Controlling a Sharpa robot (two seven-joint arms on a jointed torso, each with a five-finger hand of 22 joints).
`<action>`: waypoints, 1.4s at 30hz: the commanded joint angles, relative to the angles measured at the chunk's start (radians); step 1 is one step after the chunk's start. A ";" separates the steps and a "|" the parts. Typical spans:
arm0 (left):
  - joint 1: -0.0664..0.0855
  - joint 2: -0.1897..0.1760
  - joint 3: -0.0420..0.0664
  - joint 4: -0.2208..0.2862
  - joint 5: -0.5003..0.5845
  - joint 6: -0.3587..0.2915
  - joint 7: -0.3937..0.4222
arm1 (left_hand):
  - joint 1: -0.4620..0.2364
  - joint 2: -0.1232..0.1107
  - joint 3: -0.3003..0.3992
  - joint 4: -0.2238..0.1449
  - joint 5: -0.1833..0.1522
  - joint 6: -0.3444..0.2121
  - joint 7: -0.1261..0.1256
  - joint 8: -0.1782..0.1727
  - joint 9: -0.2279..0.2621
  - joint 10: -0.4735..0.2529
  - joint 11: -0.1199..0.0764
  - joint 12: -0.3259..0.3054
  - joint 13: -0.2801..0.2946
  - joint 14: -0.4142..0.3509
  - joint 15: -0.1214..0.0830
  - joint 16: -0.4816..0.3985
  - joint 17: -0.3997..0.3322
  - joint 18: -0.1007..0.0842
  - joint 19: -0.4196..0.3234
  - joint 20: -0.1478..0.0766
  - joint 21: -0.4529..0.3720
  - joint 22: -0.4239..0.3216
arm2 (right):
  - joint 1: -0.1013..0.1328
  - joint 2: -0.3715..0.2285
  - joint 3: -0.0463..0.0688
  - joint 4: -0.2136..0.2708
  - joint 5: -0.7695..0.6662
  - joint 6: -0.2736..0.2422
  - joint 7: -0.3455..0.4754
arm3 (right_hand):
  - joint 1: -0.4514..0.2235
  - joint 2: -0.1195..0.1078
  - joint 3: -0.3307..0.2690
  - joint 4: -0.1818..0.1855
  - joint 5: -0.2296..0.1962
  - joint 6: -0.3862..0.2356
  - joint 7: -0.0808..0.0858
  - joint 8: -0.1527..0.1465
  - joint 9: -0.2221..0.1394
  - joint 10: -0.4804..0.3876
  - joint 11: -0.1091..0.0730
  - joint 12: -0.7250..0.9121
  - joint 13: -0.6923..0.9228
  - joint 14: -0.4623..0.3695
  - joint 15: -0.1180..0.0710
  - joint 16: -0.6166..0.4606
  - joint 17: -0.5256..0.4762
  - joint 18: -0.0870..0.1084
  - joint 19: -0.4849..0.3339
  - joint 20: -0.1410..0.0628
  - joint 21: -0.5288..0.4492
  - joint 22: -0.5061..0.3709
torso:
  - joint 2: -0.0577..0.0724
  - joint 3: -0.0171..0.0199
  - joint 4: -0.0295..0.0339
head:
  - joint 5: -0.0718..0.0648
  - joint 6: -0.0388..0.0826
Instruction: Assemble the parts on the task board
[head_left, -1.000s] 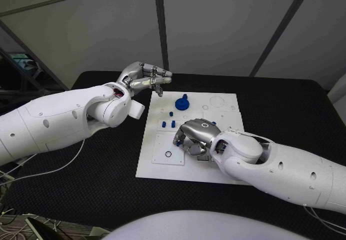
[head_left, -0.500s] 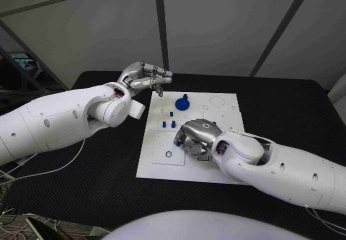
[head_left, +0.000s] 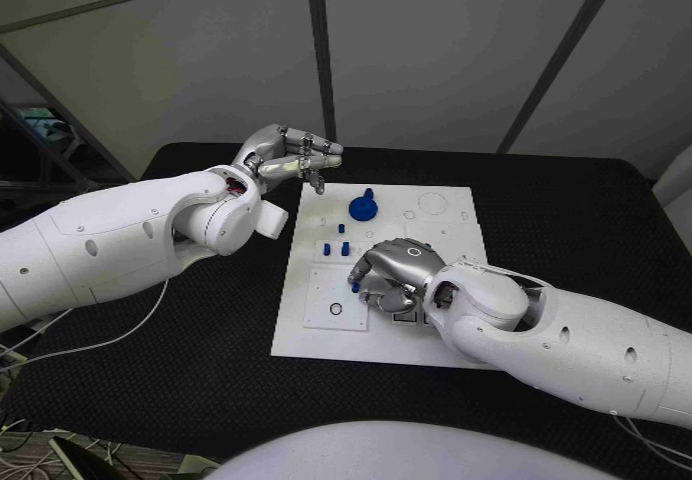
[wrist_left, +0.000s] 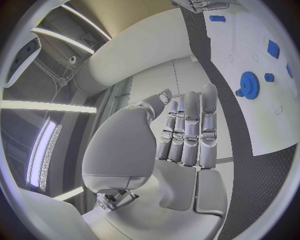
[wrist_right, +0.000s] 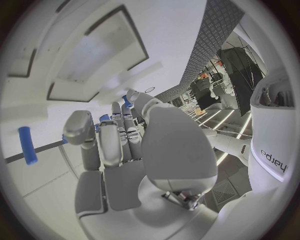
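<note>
With the right hand (head_left: 387, 278) curled over small blue pegs (head_left: 336, 247) on the white task board (head_left: 440, 225), what it grasps unclear, and the left hand (head_left: 289, 155) partly open and empty at the far-left edge, a sideways nudge could scatter them.

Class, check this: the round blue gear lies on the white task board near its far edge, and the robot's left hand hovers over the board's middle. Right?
One error: the right hand hovers over the white task board, as the head view shows. The left hand hovers beyond the board's far left corner. The round blue gear is placed correctly.
</note>
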 joint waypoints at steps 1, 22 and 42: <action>0.001 0.000 0.001 -0.001 0.003 0.011 -0.002 | -0.006 0.007 0.000 -0.005 0.006 -0.003 0.004 -0.006 -0.002 -0.007 -0.002 -0.004 -0.001 0.001 0.005 -0.004 -0.002 0.005 0.005 0.005 -0.006 -0.002 | 0.000 -0.008 -0.001 0.016 -0.018 -0.064 -0.030 | 0.003 0.015 -0.005 0.002 0.003 -0.001 0.004 0.005 0.002 -0.003 -0.007 0.007 0.000 0.032 0.006 -0.007 -0.001 0.007 -0.005 0.001 -0.006 0.000 | -0.001 0.0004 0.0000 | -0.001 0.002; 0.001 -0.008 0.000 0.002 0.003 0.021 -0.005 | -0.006 0.010 0.001 -0.005 0.006 -0.004 0.004 -0.006 -0.001 -0.009 -0.001 -0.004 -0.002 0.001 0.006 -0.005 -0.002 0.005 0.005 0.005 -0.007 -0.002 | 0.019 -0.210 0.100 0.170 0.058 -0.014 -0.107 | 0.004 0.015 0.004 0.003 -0.005 0.019 0.004 0.005 0.003 0.010 -0.011 0.043 -0.001 0.033 0.003 -0.005 -0.003 0.006 0.003 -0.001 -0.002 0.006 | -0.004 -0.0025 -0.0057 | -0.038 0.037; 0.001 -0.006 -0.001 0.002 0.003 0.025 -0.002 | -0.006 0.010 0.001 -0.005 0.006 -0.004 0.004 -0.006 -0.001 -0.009 -0.001 -0.004 -0.002 0.001 0.006 -0.005 -0.002 0.005 0.005 0.005 -0.007 -0.002 | 0.039 -0.231 0.116 0.107 0.004 0.115 -0.158 | -0.001 0.001 -0.035 0.017 -0.018 0.003 -0.017 0.000 0.000 -0.037 -0.004 0.050 -0.002 0.030 0.008 -0.010 -0.015 0.007 -0.002 0.003 -0.011 -0.004 | -0.002 -0.0021 -0.0040 | -0.047 0.038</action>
